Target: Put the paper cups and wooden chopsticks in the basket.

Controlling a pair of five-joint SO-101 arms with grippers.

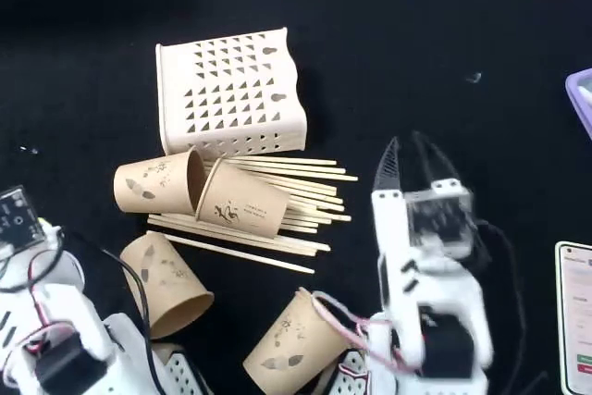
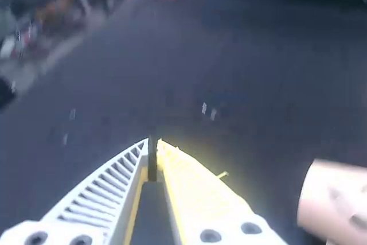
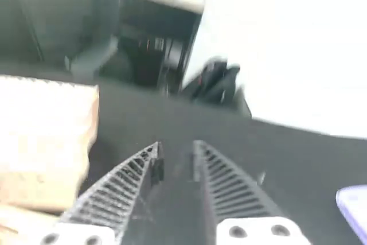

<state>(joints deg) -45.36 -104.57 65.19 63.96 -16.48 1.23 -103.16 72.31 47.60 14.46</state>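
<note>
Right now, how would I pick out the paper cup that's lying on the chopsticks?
Find the white lattice basket lying on its side on the black table; wooden chopsticks are spread right beside it. Of the two paper cups lying there, it is the cup resting on top of the sticks; its neighbour lies off the pile.
</note>
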